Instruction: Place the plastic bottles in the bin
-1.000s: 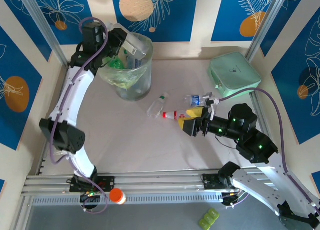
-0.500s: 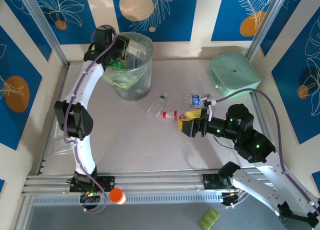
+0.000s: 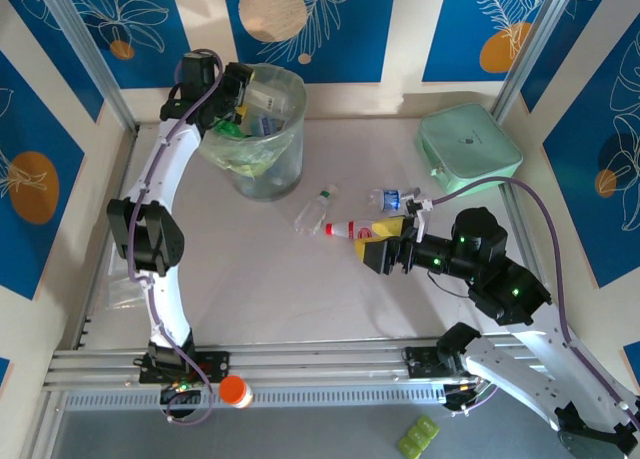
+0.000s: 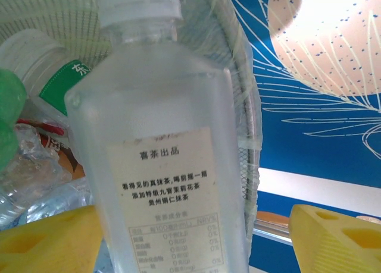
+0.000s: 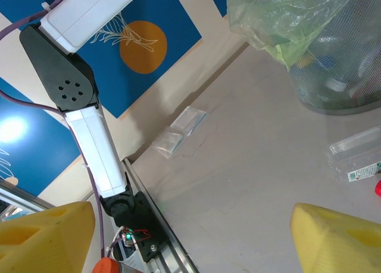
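Left gripper point(image 4: 196, 237) wide around bottle point(image 4: 161, 136) over bin point(image 3: 290, 161)

Frosted clear bottle point(image 4: 161, 166) with cream label; pale-green-lined translucent bin point(image 3: 285, 164); mint-green case point(image 3: 468, 147)

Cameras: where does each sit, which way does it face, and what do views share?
Top external: above and behind the bases, looking down on the pale table; left arm and right arm show.
Left wrist: at the tall translucent bag-lined bin, facing a clear white-labelled plastic bottle inside the open left tool.
Right wrist: high over the table, facing the left arm and bin; the open right tool frames the bottom corners.
Shared: every view shows the bin.
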Tool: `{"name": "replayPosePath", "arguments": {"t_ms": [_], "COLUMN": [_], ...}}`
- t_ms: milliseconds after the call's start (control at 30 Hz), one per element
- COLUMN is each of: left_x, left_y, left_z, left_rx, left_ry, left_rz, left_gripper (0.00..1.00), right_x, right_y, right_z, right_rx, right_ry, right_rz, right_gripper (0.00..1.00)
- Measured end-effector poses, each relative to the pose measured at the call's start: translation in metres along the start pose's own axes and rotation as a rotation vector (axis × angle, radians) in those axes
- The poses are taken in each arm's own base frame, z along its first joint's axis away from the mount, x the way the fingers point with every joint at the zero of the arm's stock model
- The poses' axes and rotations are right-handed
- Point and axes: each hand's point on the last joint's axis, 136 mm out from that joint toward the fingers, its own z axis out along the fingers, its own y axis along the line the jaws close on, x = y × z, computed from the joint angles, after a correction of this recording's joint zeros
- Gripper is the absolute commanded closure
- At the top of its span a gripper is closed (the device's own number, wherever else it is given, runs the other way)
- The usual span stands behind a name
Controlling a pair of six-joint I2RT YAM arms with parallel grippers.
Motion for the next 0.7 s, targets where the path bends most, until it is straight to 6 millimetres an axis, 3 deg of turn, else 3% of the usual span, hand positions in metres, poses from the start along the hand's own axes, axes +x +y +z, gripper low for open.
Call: {"name": "replayPosePath", "arguments": {"t_ms": [200,333,467,700], "left_x": [-0.009,-0.008,-0.006,-0.002], "left_y": [0.000,-0.002,-0.012,-0.025], "left_z": [-0.003,-0.010,-0.028,-0.054], "left_rx": [0.005,0.000,0.007,0.021], "left_ry": [-0.010,-0.010,-0.013,-0.018], "left_rz": [-0.001,0.040,0.091,0.176], "left_gripper": [0.19,0.30,0.42,0.48], "right_x": [-0.001,-0.003,-0.002,-0.002], "right_y": [0.000,0.001,-0.001,-0.005], "right_z": [-0.001,-0.001,-0.001,-0.003], "right_rx": [0.008,0.009,0.015,0.044], "right_ry": [0.000,0.000,0.003,0.001], "right_rz": [-0.013,-0.017,-0.014,-0.013], "right_gripper": [0.14,0.14,0.14,0.15]}}
